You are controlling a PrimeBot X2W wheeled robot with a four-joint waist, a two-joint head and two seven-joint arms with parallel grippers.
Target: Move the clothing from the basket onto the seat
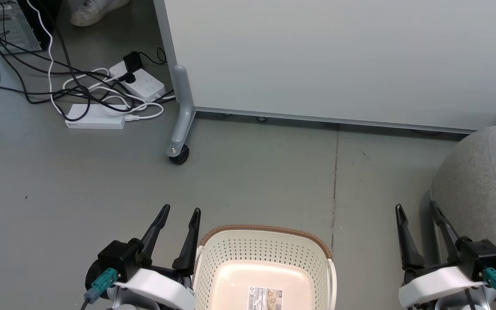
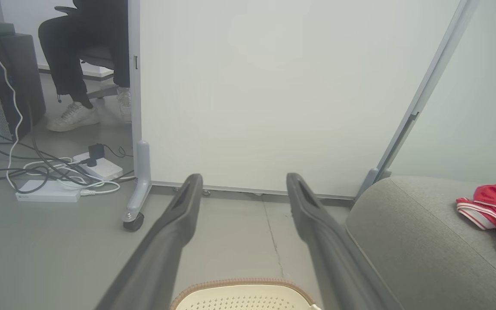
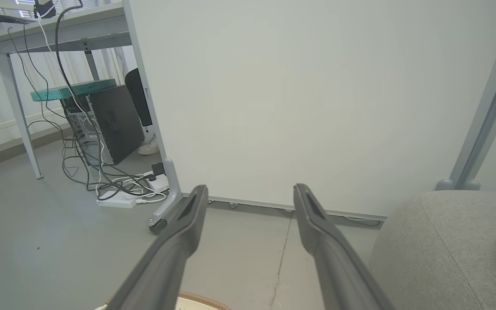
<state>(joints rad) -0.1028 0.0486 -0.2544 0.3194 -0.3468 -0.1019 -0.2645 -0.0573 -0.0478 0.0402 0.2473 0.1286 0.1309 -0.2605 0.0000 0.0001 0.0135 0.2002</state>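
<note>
A: Up close?
B: Left hand point(image 1: 182, 209) and right hand point(image 1: 416, 205) flanking the bare basket point(image 1: 265, 231), fingers apart, gripping nothing; apparently nothing left to lift.
A: Clothing point(image 2: 491, 206)?
B: Farther off, lying on the seat point(image 1: 480, 185), right of the basket.

The sticker point(image 1: 265, 298) on the basket point(image 1: 265, 247) floor is too small to read

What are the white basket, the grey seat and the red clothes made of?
The basket looks like smooth cream moulded plastic, its wall punched with small holes; the brown rim looks woven, possibly plastic too. The seat seems matte grey woven upholstery, with a stitched seam. The clothing looks like thin soft cloth, crumpled into folds.
</note>
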